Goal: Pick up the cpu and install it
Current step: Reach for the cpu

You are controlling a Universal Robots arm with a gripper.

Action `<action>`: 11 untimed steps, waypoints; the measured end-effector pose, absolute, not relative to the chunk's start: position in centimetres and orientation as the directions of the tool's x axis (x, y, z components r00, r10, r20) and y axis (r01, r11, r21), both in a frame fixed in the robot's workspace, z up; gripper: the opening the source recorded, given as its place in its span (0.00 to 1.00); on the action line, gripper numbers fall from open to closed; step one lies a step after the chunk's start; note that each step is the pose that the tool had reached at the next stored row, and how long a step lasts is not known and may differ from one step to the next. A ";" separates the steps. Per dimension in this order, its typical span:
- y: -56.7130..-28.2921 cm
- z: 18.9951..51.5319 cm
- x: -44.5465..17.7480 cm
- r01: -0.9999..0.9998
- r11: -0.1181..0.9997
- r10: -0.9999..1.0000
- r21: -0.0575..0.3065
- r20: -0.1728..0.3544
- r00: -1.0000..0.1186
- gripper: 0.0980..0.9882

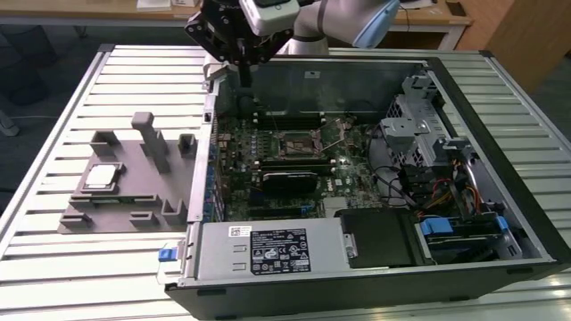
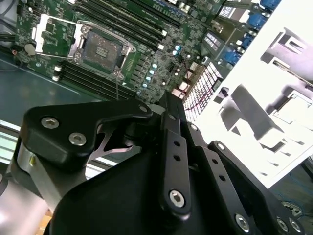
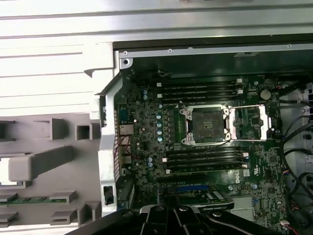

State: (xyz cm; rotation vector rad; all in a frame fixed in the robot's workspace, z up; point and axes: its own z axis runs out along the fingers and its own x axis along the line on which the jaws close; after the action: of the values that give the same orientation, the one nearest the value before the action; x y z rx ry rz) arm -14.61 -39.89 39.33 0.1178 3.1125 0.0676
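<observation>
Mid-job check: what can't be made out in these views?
Corner marks on the cpu: too small in the exterior view.
Grey fixture slots: washed out by glare in the second wrist view.
Socket pins: too small in the first wrist view.
Motherboard strip beside the claw: hidden by its body in the first wrist view.

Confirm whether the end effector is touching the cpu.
Apart. In the exterior view the end effector hangs over the edge of the computer case; the cpu lies on the grey fixture, clear of it.
</observation>
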 end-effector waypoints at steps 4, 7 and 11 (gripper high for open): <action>-39.9 39.3 -15.3 0.075 0.996 0.076 0.044 -0.025 -0.997 0.01; -39.9 39.3 -15.9 0.075 0.996 0.076 0.044 -0.025 -0.997 0.01; -39.9 39.3 -16.7 0.075 0.996 0.076 0.044 -0.025 -0.997 0.01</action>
State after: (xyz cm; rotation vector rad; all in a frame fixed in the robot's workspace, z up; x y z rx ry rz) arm -16.66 -39.89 39.33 0.1181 3.1123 0.0677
